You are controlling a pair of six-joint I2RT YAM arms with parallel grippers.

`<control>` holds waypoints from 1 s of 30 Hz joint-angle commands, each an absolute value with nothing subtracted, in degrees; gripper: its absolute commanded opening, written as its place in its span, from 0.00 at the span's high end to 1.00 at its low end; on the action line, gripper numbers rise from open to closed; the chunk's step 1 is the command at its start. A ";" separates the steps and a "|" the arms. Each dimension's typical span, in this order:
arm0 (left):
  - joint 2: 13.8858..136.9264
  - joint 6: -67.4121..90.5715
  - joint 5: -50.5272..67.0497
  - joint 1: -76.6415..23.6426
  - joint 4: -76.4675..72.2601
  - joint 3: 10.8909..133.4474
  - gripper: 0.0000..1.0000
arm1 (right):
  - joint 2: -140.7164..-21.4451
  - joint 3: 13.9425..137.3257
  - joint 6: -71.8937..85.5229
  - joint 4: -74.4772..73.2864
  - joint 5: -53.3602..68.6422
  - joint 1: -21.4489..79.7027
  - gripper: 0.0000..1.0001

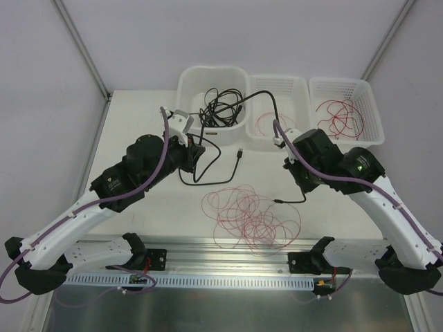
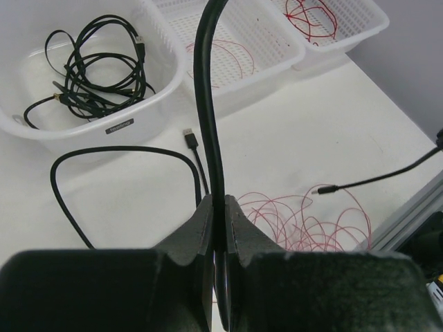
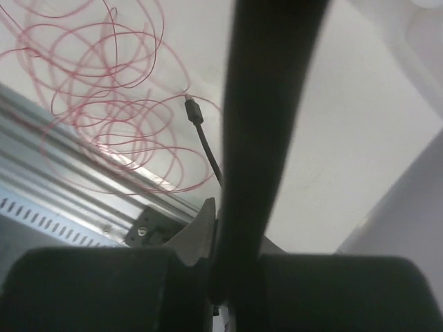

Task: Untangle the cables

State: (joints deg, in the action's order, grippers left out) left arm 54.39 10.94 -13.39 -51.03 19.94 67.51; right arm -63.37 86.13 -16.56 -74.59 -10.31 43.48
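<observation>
Pinches a black cable (image 2: 208,104) in the left gripper (image 2: 218,207), jaws pressed together on it, arm stretched forward toward the tub (image 1: 187,77). Clamps a black cable likewise in the right gripper (image 3: 232,225), jaws tight, wrist turned inward beside the middle basket (image 1: 277,79); cannot tell whether the same one. Leaves the red wires (image 1: 252,218) piled on the table (image 1: 138,117) between the 2 arms. Holds more black cables in the tub, red loops in 2 baskets.

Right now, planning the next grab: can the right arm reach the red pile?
Likely yes: the red wire pile lies open nearby, but the right gripper is shut on a black cable.
</observation>
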 commanded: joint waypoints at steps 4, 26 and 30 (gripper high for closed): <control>54.23 9.93 -9.15 -51.42 16.44 67.15 1.00 | -62.67 90.09 -15.81 -82.04 -21.03 43.50 0.99; 55.46 11.87 3.44 -51.42 3.00 63.20 0.95 | -60.19 65.75 -8.35 -20.05 35.06 42.19 0.99; 54.93 10.21 -1.48 -51.42 -1.48 63.01 1.00 | -62.57 62.85 -7.56 -16.00 34.11 42.27 0.99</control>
